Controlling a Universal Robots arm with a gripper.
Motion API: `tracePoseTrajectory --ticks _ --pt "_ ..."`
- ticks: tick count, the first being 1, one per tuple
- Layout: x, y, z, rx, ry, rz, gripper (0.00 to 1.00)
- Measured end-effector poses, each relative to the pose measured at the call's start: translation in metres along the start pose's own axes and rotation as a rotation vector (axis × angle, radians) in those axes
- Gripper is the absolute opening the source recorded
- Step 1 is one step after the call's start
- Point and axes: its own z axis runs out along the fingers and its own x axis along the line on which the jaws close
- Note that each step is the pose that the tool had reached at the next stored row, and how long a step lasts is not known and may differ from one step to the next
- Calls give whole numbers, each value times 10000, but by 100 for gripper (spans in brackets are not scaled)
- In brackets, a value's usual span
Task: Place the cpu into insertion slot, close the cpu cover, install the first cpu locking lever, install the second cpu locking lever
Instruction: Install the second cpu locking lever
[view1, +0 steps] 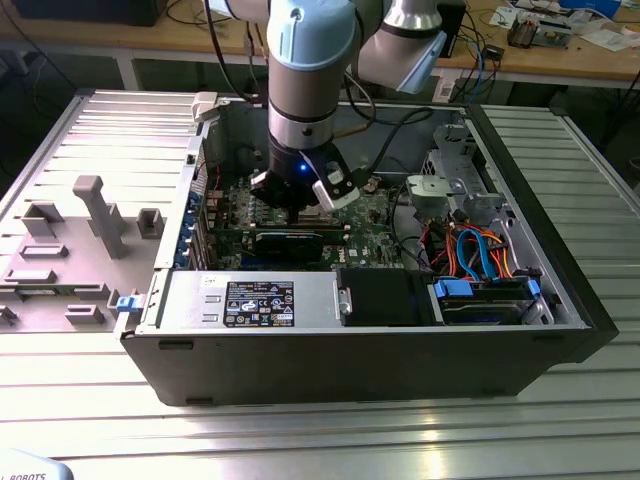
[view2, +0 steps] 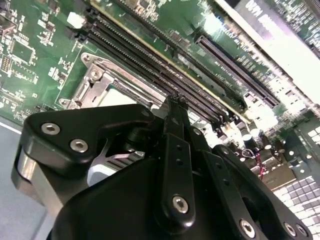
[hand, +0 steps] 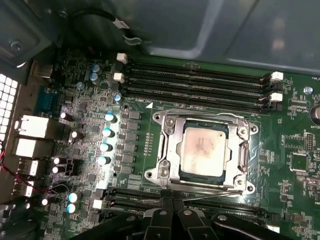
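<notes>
Your PC case (view1: 560, 300) lies open on a ribbed metal tabletop (view1: 300, 430), with a grey fixture tray (view1: 70, 250) at the exterior view's left and cluttered wooden benches (view1: 560, 55) behind. In the first wrist view the cpu (hand: 204, 150) sits in the slot (hand: 170, 172) on the green board (hand: 295, 165), the cover (hand: 175, 145) closed flat around it. The claw (hand: 172, 204), pressed together and pinching nothing, hangs just beside the socket's edge.
</notes>
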Motion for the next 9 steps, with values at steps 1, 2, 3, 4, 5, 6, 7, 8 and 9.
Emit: tracePoseTrajectory --ticks 1,2,3,4,5,6,7,8,9 --pt "5 -14 -1 0 0 0 11" --pt "23 -36 2 -15 -3 3 11" --pt "32 -40 4 -41 -5 1 11" --pt "38 -41 8 -67 -7 -1 11" --pt "44 -41 13 -99 -12 -2 11" --pt "50 -41 19 -131 -16 -4 11" --pt "58 -41 24 -159 -18 -5 11" --pt "67 -41 29 -194 -23 -6 11" --pt "79 -41 37 -257 -31 -8 11"
